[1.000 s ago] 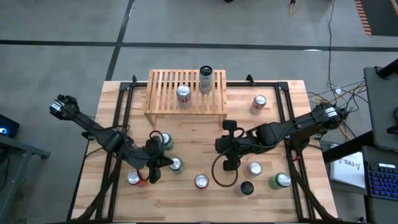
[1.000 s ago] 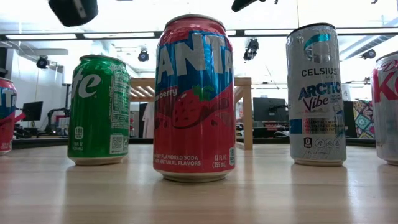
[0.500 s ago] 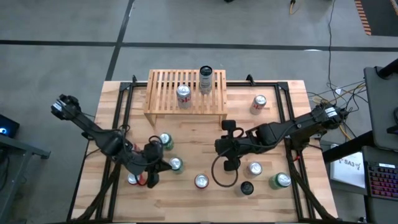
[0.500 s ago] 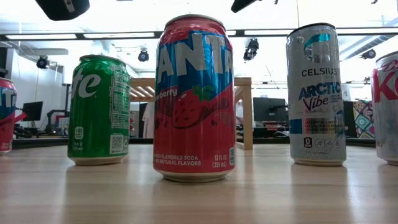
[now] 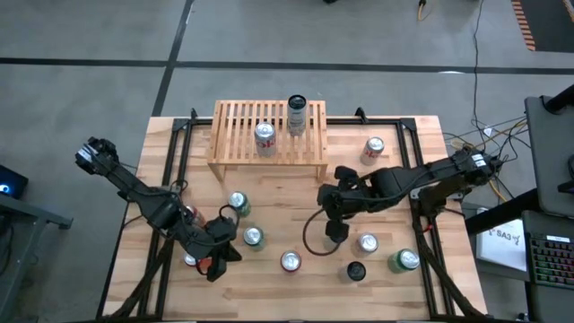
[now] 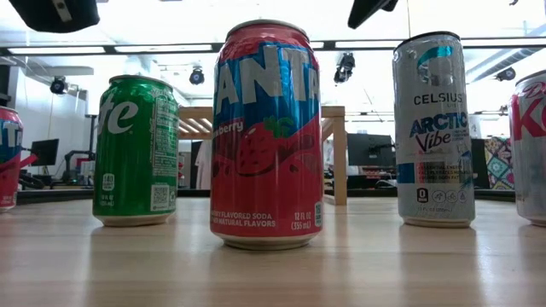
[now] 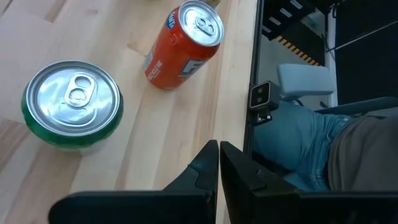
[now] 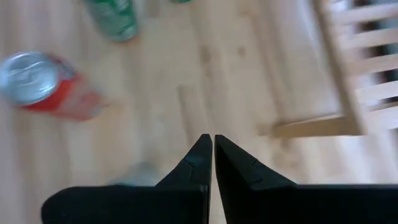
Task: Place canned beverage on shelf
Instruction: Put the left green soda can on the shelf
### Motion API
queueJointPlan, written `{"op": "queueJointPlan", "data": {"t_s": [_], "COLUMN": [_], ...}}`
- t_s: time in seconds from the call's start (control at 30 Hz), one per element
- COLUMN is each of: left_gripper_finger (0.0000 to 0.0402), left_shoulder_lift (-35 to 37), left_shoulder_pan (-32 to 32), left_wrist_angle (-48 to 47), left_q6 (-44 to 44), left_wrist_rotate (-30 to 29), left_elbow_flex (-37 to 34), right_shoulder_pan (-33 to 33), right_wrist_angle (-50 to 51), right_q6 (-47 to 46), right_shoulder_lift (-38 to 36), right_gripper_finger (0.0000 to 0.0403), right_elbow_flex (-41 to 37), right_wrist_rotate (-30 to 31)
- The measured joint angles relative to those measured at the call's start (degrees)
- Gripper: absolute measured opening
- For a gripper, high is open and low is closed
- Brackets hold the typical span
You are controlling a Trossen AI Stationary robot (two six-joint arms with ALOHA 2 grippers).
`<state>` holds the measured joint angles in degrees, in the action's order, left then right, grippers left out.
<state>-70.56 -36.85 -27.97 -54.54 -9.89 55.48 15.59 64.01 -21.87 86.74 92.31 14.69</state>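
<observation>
We are seeing the shelf (image 5: pixel 267 133), pale slatted wood, standing at the table's (image 5: pixel 421 170) far edge with two cans on it. The left gripper (image 5: pixel 218 260), closed and empty, is hovering near the front-left cans, partly hiding one. The right gripper (image 5: pixel 334 213), closed and empty, is hanging mid-table.

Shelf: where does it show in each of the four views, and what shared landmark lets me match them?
High view: the shelf stands at the far middle of the table, two cans on it.
Low view: the shelf shows in the background, partly hidden behind the red can.
Left wrist view: not in it.
Right wrist view: the shelf is at the picture's right edge, blurred.
Shared landmark: the plank tabletop, seen in all four.
</observation>
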Motion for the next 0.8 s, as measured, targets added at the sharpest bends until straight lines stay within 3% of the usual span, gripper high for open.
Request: {"op": "queueJointPlan", "data": {"t_s": [0.2,0.37,0.67,0.8], "left_gripper_finger": [0.0,0.0,0.0,0.0], "left_shoulder_lift": [0.08,0.08,0.12,0.15], "left_shoulder_pan": [0.01,0.15,0.18,0.18], "left_wrist_angle": [0.0,0.01,0.07,0.09], "left_q6": [2.37,6.07,13.38,16.43], "left_wrist_rotate": [-0.02,-0.02,-0.04,-0.06], "left_elbow_flex": [0.0,0.0,0.0,0.0], "right_shoulder_pan": [0.05,-0.01,-0.18,2.0], "right_wrist_angle": [0.17,2.94,22.25,25.16], "right_q6": [-10.41,-18.87,-37.65,-43.01], "right_shoulder_lift": [0.02,0.02,0.02,0.02], "right_gripper_finger": [0.0009,0.0009,0.0009,0.0009], "right_elbow_flex": [1.79,4.08,5.43,4.63], "right_wrist_rotate": [-11.32,-14.82,-19.11,-21.84]}}
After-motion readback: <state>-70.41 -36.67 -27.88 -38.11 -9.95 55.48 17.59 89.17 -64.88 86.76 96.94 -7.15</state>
